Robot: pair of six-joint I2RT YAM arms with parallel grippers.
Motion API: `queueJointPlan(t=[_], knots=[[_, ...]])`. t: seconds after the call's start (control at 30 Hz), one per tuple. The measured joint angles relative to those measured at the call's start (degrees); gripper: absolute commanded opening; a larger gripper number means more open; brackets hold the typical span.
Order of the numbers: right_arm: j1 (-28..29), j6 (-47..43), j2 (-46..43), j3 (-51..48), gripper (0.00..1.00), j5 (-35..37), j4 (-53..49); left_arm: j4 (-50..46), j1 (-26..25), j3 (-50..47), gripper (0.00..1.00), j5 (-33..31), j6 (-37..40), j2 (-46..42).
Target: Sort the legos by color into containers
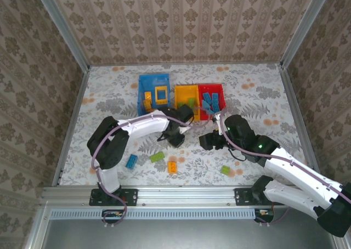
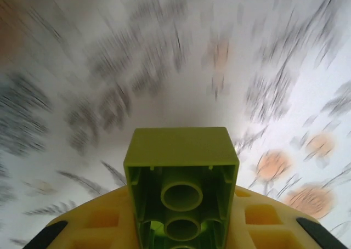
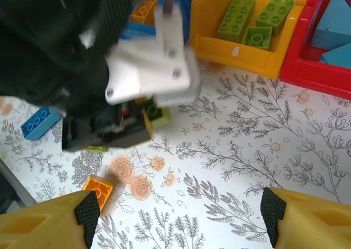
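Left end effector [image 2: 181, 233]: pinching one lime green brick [image 2: 181, 156] between its yellow fingers [image 2: 96, 224]. The brick's hollow underside faced the left wrist camera. The brick was sharp while the floral table [image 1: 109, 95] behind it was smeared. From above, this end effector sat near the middle of the table, just in front of the yellow bin [image 1: 180, 89].

Right end effector [image 3: 180, 216]: fingers spread wide, nothing between them, above bare table. From above it sat just right of the left one, in front of the red bin [image 1: 220, 87].

Containers: three stood in a row at the far side of the table, with the blue bin [image 1: 143, 84] on the left, the yellow in the middle and the red on the right, touching or nearly so.
- The blue bin held orange-yellow pieces, including a square yellow frame [image 1: 161, 94].
- The yellow bin held green bricks [image 3: 236, 17].
- The red bin held blue bricks [image 1: 211, 101].

Loose on the table near the arm bases, left to right:
- a blue brick [image 1: 131, 161]
- a green brick [image 1: 157, 157]
- an orange brick [image 1: 173, 167]
- well apart to the right, a second green brick [image 1: 225, 170]
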Motion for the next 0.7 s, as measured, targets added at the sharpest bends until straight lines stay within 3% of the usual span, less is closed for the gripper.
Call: queueJointPlan(t=[0.3, 0.5, 0.7], knots=[[0.0, 0.04, -0.83, 0.79, 0.8, 4.17, -0.02, -1.68, 8.39, 27.82, 0.24, -0.87, -8.61, 2.95], [-0.02, 0.02, -0.02, 3.32, 0.8, 5.68, 0.04, -2.64, 11.26, 44.3, 0.26, -1.77, -13.53, 17.59], [-0.02, 0.02, 0.35, 3.8, 0.81, 6.01, 0.02, -5.16, 12.13, 54.75, 0.26, -2.05, -17.18, 30.27]])
